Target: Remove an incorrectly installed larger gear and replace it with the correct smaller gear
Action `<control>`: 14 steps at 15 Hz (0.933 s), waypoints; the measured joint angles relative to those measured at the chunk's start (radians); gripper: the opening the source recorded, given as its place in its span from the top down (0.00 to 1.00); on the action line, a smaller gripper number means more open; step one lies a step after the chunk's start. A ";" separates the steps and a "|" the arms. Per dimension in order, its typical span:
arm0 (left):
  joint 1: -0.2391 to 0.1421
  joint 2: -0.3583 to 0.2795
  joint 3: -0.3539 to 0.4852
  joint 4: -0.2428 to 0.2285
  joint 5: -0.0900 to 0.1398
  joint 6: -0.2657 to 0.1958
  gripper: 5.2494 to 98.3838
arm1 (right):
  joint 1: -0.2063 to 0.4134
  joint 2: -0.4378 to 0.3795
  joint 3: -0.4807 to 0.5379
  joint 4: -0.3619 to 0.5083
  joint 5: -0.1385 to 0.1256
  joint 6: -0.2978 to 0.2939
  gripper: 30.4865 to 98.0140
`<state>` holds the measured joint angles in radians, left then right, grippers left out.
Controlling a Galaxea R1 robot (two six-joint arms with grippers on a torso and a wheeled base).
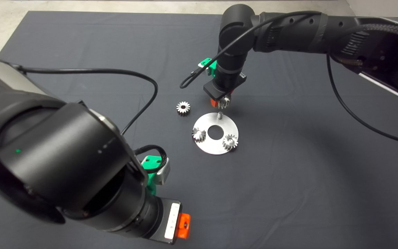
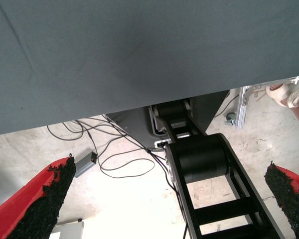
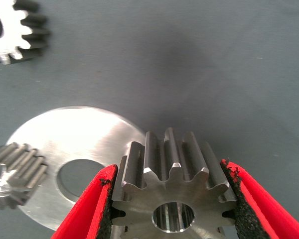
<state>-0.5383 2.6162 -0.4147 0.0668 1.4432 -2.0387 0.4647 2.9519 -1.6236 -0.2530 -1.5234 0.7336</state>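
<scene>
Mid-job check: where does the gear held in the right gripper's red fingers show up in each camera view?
Head view: the small bright silver toothed gear hangs in the right gripper, just beyond the round silver plate's bare pin.
Left wrist view: not in it.
Right wrist view: the gear fills the lower middle, clamped between the red fingers.
Shared landmark: the silver plate.

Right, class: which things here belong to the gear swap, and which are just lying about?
Job: smaller gear in right gripper, larger gear, plate, pin.
Lying about: parked left gripper, floor cables, person's shoe.
</scene>
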 measured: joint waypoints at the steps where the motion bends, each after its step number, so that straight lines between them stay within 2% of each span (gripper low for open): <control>1: 0.000 0.002 0.000 0.000 0.000 0.000 0.00 | 0.001 -0.011 0.001 0.004 0.001 0.000 0.71; 4: 0.000 0.011 0.000 0.000 -0.001 0.000 0.00 | 0.001 -0.067 0.025 0.010 -0.001 0.000 0.71; 10: 0.000 0.013 0.000 0.000 -0.003 0.000 0.00 | 0.001 -0.213 0.172 0.024 0.000 0.000 0.71; 14: 0.000 0.016 0.000 0.000 -0.003 0.000 0.00 | 0.000 -0.304 0.223 0.026 -0.007 0.000 0.71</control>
<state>-0.5383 2.6319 -0.4147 0.0664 1.4406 -2.0383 0.4643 2.6477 -1.4004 -0.2270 -1.5309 0.7340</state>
